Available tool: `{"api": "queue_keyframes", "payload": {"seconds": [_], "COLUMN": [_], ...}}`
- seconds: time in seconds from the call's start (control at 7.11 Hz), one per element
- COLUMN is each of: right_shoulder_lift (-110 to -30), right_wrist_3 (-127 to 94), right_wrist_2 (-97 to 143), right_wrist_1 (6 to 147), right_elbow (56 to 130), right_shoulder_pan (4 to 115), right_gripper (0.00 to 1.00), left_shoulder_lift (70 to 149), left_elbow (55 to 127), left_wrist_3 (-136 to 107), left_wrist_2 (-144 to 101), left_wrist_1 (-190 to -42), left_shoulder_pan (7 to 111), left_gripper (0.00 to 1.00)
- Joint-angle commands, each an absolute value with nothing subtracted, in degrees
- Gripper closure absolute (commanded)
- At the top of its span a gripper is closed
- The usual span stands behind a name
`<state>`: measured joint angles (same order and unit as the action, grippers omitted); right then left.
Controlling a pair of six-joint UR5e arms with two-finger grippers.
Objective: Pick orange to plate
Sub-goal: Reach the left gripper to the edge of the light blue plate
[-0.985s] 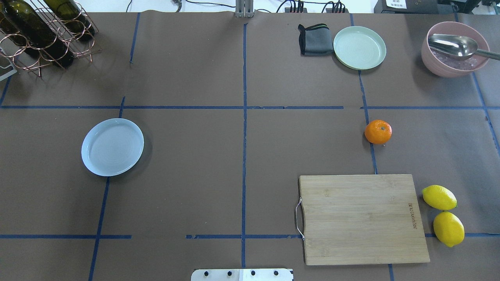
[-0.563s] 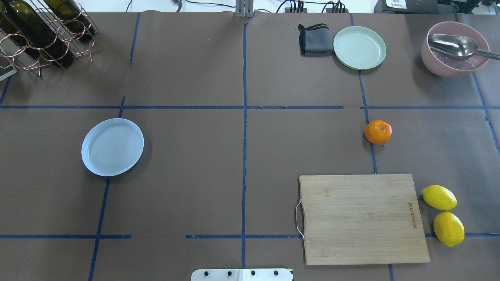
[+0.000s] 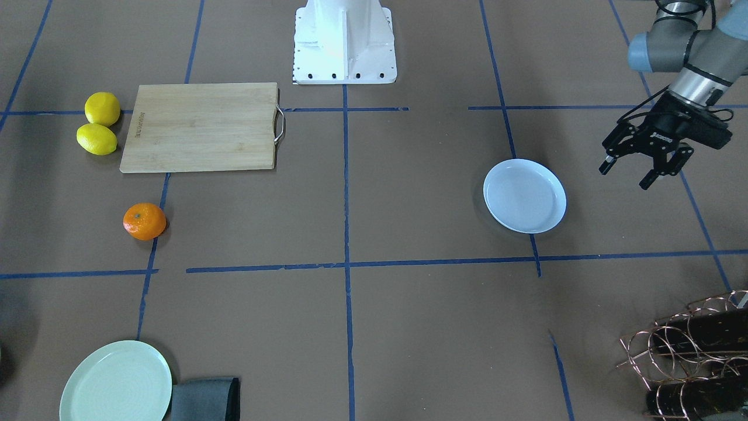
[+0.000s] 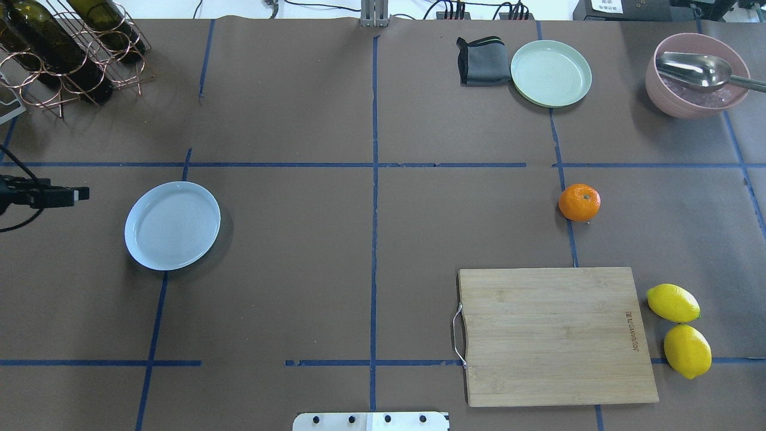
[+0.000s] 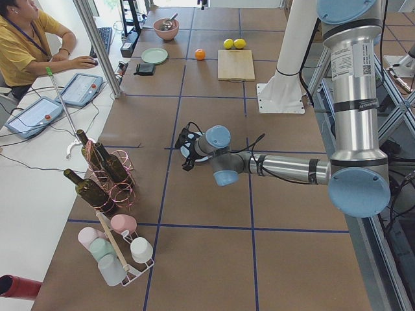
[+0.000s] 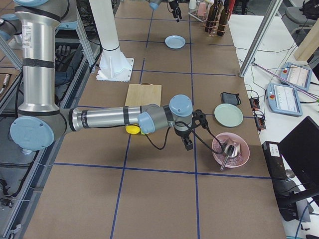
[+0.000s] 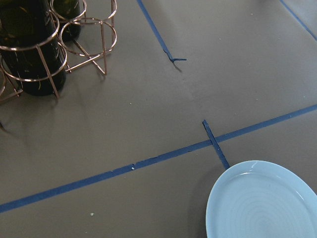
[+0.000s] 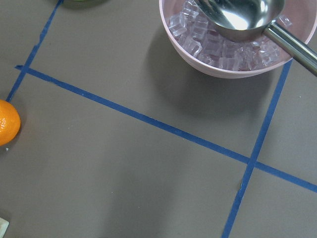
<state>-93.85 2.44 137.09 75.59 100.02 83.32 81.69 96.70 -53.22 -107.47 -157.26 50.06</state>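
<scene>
The orange [image 4: 579,202] lies on the brown table, right of centre and beyond the cutting board; it also shows at the right wrist view's left edge as the orange [image 8: 7,123]. The bluish-white plate [image 4: 172,225] sits bare on the left half. My left gripper [image 3: 625,177] hovers open and holding nothing, just outside the plate [image 3: 525,196], toward the table's left end. My right gripper [image 6: 188,144] shows clearly only in the exterior right view, between the orange's area and the pink bowl; I cannot tell whether it is open or shut.
A wooden cutting board [image 4: 556,335] lies near the base with two lemons [image 4: 673,303] at its right. At the far right stand a pale green plate [image 4: 550,73], a grey cloth [image 4: 482,61] and a pink bowl [image 4: 697,75] holding ice and a spoon. A bottle rack [image 4: 66,48] fills the far left corner.
The left gripper has come into the overhead view at its left edge, level with the plate. The orange, the plate and everything else lie where they were.
</scene>
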Motion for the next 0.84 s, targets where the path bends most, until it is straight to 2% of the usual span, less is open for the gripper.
{"api": "queue_keyframes", "payload": {"seconds": [0.0, 0.14, 0.28, 0.42, 0.7], "right_shoulder_lift": [-93.96, -93.96, -93.96, -93.96, -94.04], "right_wrist_3": [2.55, 2.64, 2.64, 2.64, 2.64], "right_wrist_2": [137.11, 137.11, 137.02, 137.02, 137.02], "right_wrist_1": [75.59, 75.50, 75.50, 75.50, 75.59], "right_elbow": [100.11, 100.11, 100.11, 100.11, 100.02], "right_shoulder_pan": [83.32, 83.32, 83.32, 83.41, 83.41], "right_gripper": [0.00, 0.00, 0.00, 0.00, 0.00], "left_shoulder_lift": [82.26, 83.57, 85.06, 85.95, 86.75], "left_elbow": [94.58, 92.66, 91.07, 90.36, 90.09], "left_wrist_3": [-62.11, -63.01, -62.93, -63.02, -63.02], "left_wrist_2": [-95.66, -94.49, -94.48, -94.48, -94.57], "left_wrist_1": [-157.24, -157.15, -156.97, -156.97, -156.88], "left_shoulder_pan": [40.63, 40.26, 40.17, 40.17, 40.17], "left_gripper": [0.02, 0.26, 0.43, 0.47, 0.49]}}
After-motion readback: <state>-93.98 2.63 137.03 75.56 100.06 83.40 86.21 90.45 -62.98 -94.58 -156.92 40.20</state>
